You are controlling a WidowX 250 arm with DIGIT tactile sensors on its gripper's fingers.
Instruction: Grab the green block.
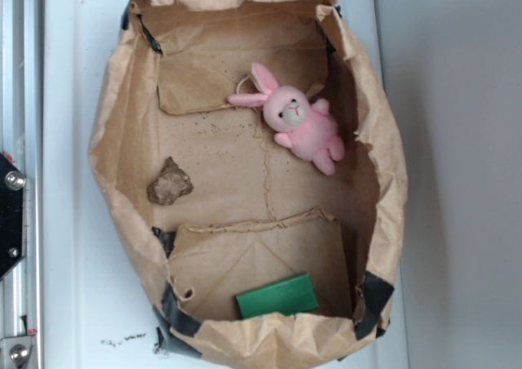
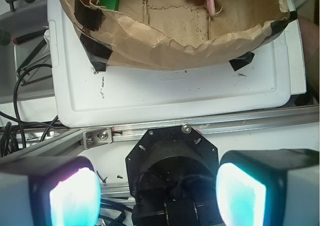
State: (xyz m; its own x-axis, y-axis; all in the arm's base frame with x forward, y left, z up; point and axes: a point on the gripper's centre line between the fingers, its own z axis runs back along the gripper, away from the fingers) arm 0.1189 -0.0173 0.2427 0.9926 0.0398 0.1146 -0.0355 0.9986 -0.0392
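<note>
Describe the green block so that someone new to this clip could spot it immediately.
Look inside the open brown paper bag lying on the white tray. The green block lies flat at its near end, opposite the pink plush bunny. It alone is bright green and flat-sided; the rock is brown and lumpy.

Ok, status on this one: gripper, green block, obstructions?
Gripper open, empty, outside the paper bag. Green block flat inside. Pink bunny, brown rock apart from it.
</note>
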